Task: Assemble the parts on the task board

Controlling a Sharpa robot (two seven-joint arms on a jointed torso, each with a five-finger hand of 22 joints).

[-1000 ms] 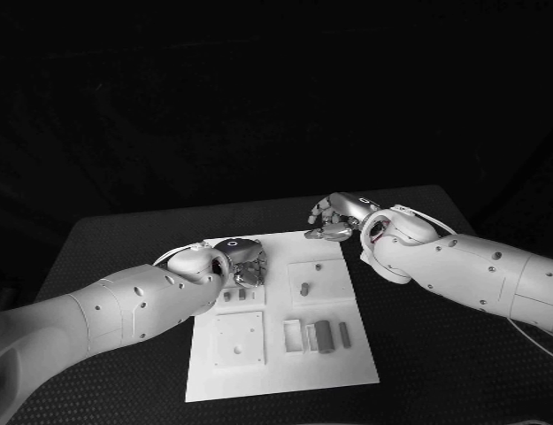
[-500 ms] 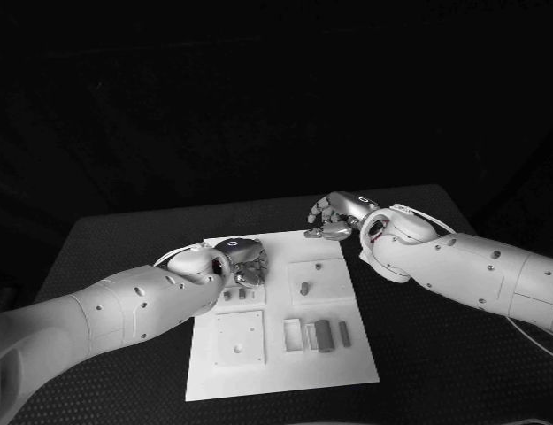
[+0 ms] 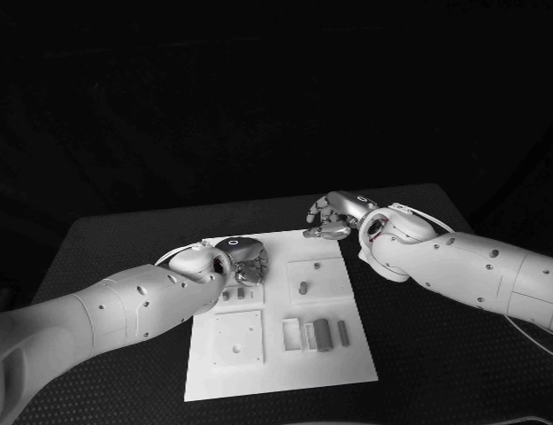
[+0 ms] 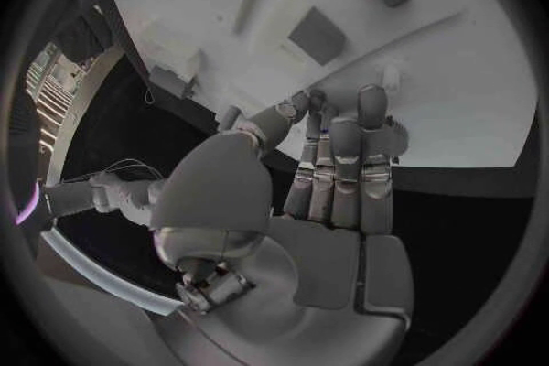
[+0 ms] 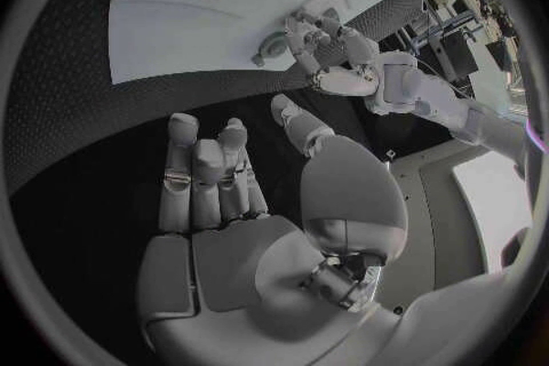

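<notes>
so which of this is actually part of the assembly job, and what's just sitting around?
Job:
- task board
- parts lying on the board
- left robot hand, over the board's far left corner
- right robot hand, at the board's far edge

Just there:
- black table

One task board (image 3: 353, 359), two hands, several small grey parts.

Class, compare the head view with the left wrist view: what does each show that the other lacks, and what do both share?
Head view alone: both hands together, the right hand above the far edge of the task board, and the grey parts near the robot.
Left wrist view alone: the left hand from behind, palm bare, fingers bent and holding nothing.
Shared: the task board and the left hand.
</notes>
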